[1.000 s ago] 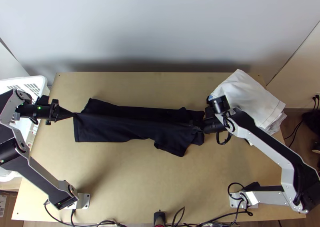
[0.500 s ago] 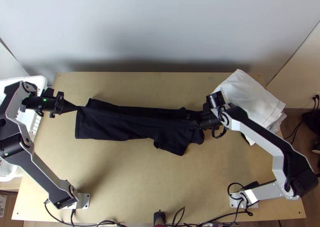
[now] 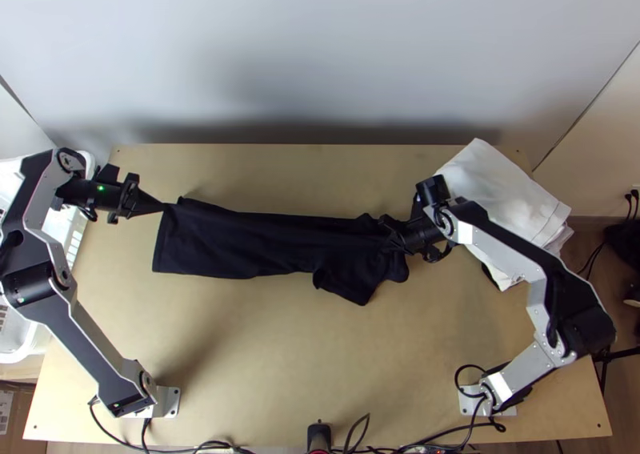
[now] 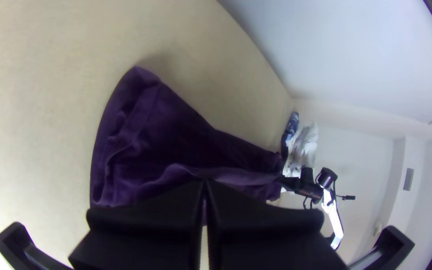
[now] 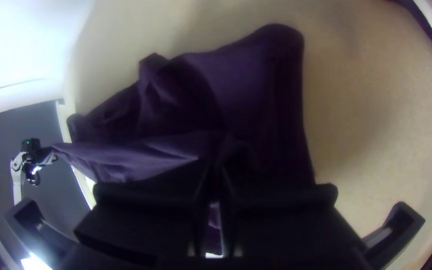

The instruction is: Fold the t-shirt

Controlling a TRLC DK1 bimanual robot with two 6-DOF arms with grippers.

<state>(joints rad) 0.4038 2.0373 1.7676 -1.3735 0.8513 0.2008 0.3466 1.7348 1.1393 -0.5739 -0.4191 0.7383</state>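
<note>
Wooden desk (image 3: 264,358) below; left and right jaws closed on dark t-shirt (image 3: 232,250), taut between; excess pull could slip left pinch loose.

White basket (image 3: 18,342) running past top view's left edge, partly hiding behind left arm (image 3: 56,302). Right gripper's (image 3: 390,244) tips blending into dark t-shirt (image 3: 232,250), exact grip escaping view. Left gripper (image 3: 136,203) masking cloth beneath in left wrist view. Cables (image 3: 216,443) slipping past top view's bottom edge.
</note>
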